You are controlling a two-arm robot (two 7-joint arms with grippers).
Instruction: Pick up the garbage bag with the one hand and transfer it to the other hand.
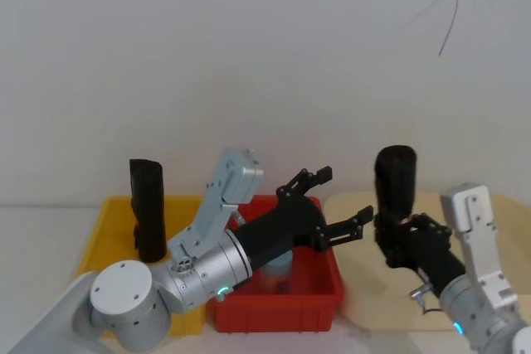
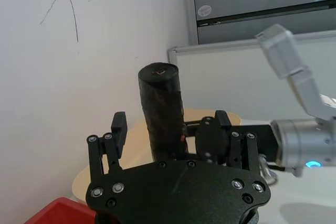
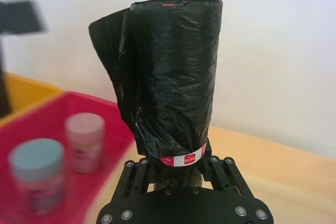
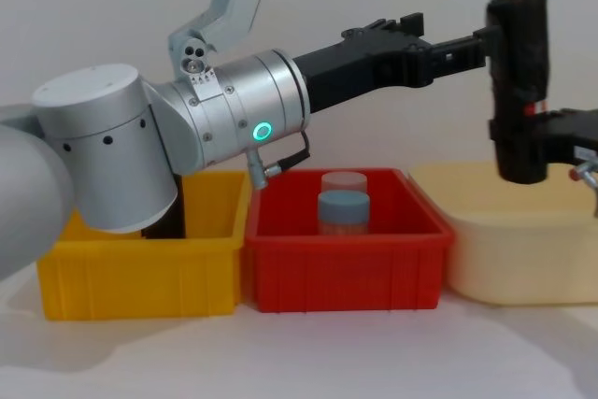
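Observation:
The garbage bag (image 1: pixel 395 180) is a tall black roll with a red-and-white label (image 3: pixel 182 159) low on its side. It stands upright in the air over the cream tray, and my right gripper (image 1: pixel 404 238) is shut on its lower end (image 3: pixel 176 167). My left gripper (image 1: pixel 344 194), on the silver arm with the green ring light (image 4: pixel 263 130), reaches across the red bin with its fingers open. Its fingertips (image 4: pixel 472 45) come up to the upper left side of the bag (image 4: pixel 519 81). In the left wrist view the bag (image 2: pixel 161 108) stands straight ahead between the spread fingers.
A yellow bin (image 1: pixel 99 238) at the left holds a slimmer black roll (image 1: pixel 148 209). The red bin (image 4: pixel 341 268) in the middle holds two jars (image 4: pixel 344 207). A cream tray (image 4: pixel 509 254) sits at the right, under the bag. A white wall stands behind.

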